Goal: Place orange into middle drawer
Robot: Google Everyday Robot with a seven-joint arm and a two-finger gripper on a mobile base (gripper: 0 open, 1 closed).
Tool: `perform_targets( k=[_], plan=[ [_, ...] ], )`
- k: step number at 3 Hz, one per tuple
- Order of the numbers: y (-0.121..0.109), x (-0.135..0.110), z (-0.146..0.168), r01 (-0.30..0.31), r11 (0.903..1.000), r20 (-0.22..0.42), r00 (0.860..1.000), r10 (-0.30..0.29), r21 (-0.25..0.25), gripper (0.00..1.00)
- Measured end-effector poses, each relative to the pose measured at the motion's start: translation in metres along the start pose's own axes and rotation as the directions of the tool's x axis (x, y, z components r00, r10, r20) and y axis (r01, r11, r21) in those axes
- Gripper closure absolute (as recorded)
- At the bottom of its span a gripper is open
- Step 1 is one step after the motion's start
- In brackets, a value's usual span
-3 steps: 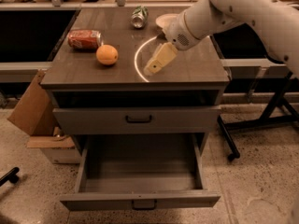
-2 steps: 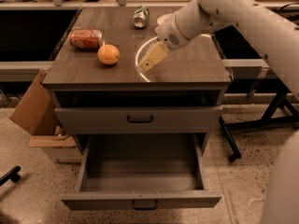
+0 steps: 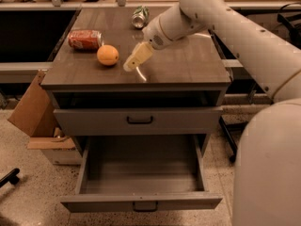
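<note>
The orange (image 3: 107,55) sits on the left part of the cabinet top (image 3: 188,65), beside a red soda can. My gripper (image 3: 129,66) hangs just above the top, a short way to the right of the orange and apart from it, pointing down and left. It holds nothing. The middle drawer (image 3: 141,202) is the lower of the two grey fronts; it is pulled out and its inside (image 3: 141,168) shows nothing in it. The grey drawer front above it (image 3: 139,120) is shut.
A red soda can (image 3: 85,39) lies on its side behind and left of the orange. A silver-green can (image 3: 139,17) lies at the back of the top. A cardboard box (image 3: 35,112) leans against the cabinet's left side. My white arm (image 3: 244,36) spans the right.
My gripper has moved left across the cabinet top, from the middle right to close beside the orange. The orange, the cans and the drawers have not moved.
</note>
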State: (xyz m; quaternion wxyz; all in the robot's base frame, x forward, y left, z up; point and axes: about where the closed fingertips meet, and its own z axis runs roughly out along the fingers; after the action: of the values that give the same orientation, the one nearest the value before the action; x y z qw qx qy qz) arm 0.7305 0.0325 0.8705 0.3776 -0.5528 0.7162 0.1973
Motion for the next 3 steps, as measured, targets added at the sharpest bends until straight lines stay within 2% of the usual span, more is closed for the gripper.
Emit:
perform_targets(
  k=[1,3],
  plan=[
    [0.0,-0.009,0.02,0.014,0.9999,-0.004,1.0,-0.014,-0.009,0.0],
    [0.007,-0.028,0.053,0.025,0.9994,0.038,0.999,-0.024,-0.025,0.0]
  ],
)
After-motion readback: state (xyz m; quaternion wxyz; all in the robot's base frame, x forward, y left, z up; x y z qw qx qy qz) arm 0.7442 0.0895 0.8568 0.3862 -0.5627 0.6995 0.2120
